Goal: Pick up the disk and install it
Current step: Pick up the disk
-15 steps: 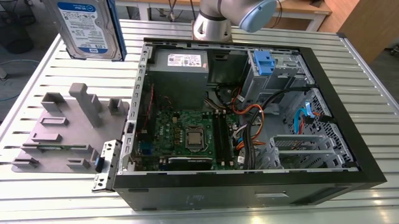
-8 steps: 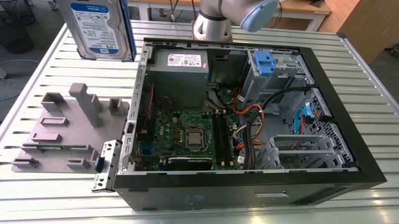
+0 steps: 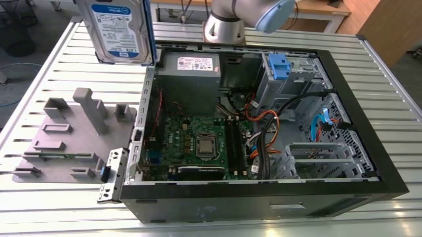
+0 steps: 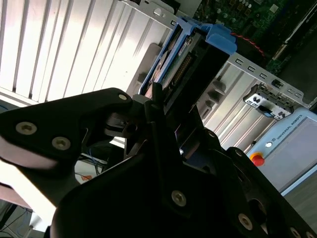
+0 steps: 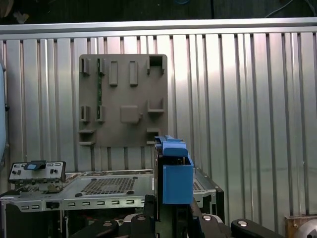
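I count the pick-up as done. In the exterior view the disk [image 3: 122, 29] hangs upright in the air at about 11 o'clock from the open computer case [image 3: 231, 202], label facing the camera, clear of the slatted counter [image 3: 53, 212] below it. In the second wrist view the gripper [image 4: 176, 106] is pinching the disk, its black fingers closed against the flat sides, and a blue side rail [image 5: 176, 173] stands out past it in the first wrist view. The grey fixture plate [image 3: 72, 133] lies at 9 o'clock from the case. The install is what's left, by my read. The silver cage [image 3: 293, 84] with the blue latch [image 3: 278, 65] sits at about 1 o'clock inside the case, well apart from the disk, and I can't tell which bay is meant to take it.
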You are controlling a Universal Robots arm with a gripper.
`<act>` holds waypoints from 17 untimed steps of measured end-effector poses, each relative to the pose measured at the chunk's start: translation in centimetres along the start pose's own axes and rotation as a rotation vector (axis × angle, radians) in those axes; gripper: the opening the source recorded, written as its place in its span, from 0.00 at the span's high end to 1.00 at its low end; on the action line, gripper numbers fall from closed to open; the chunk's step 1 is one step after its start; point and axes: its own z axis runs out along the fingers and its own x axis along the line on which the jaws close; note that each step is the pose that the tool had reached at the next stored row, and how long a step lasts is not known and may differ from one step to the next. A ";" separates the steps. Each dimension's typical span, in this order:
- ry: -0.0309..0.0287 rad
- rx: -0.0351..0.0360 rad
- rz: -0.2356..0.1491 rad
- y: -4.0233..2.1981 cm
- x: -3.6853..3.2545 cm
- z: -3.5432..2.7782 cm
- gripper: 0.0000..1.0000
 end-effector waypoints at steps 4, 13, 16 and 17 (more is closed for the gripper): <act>0.0001 0.0000 0.000 -0.90 -0.05 0.00 0.65; 0.0000 0.0000 0.000 -1.37 -0.08 0.00 0.65; 0.0000 -0.0001 0.000 -1.54 -0.09 0.00 0.65; 0.0000 0.0000 0.000 -1.55 -0.09 0.01 0.65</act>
